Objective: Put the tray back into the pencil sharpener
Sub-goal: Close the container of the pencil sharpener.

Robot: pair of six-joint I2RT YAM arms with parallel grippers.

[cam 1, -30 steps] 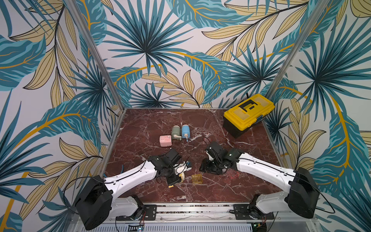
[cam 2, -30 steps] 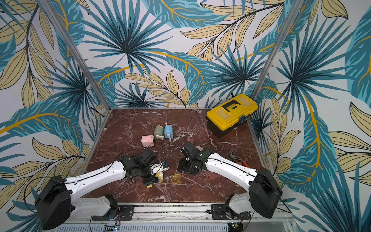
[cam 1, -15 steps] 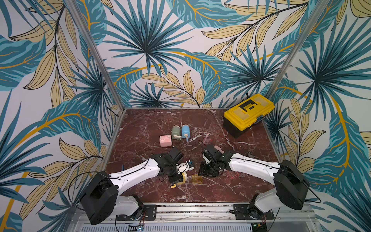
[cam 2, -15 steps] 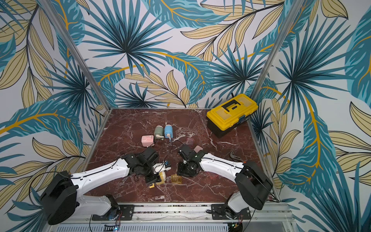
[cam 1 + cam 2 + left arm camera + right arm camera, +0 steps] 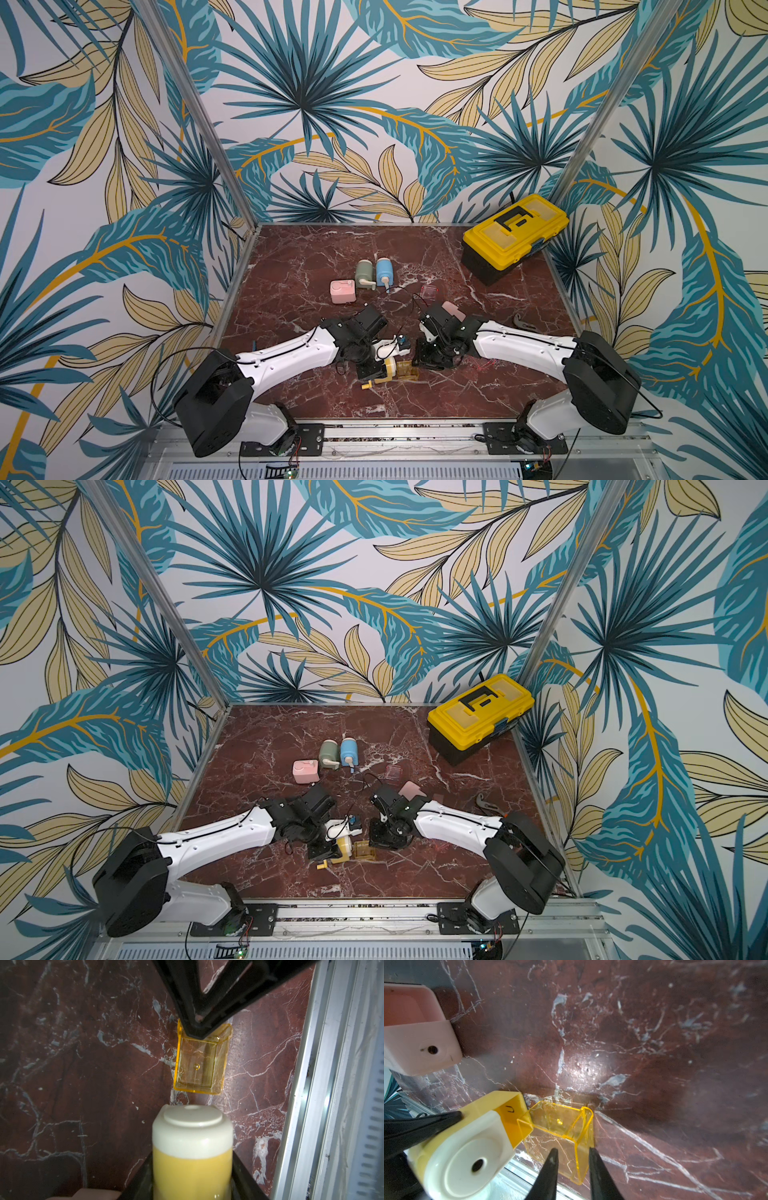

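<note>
The yellow sharpener (image 5: 390,365) is at the near middle of the table (image 5: 299,257), clamped across its body between the jaws of the left gripper (image 5: 192,1169); its open slot faces the tray (image 5: 560,1124). The tray, clear and yellow, lies on the table just beside that slot and outside it; whether its nearest corner touches the casing cannot be told. The right gripper (image 5: 573,1159) stands at the tray's far end, its fingers (image 5: 552,1163) narrowly apart on either side of the end wall; whether they press on it cannot be told. A flat pink block lies near the right wrist, off to the side of tray and slot. Farther back a pink sharpener (image 5: 343,291), a green sharpener (image 5: 365,272) and a blue sharpener (image 5: 384,270) stand close together; a small pink tray (image 5: 430,289) lies between them and the right arm; a toolbox (image 5: 515,237) fills the far right corner; a wrench (image 5: 521,322) lies beside the right arm.
</note>
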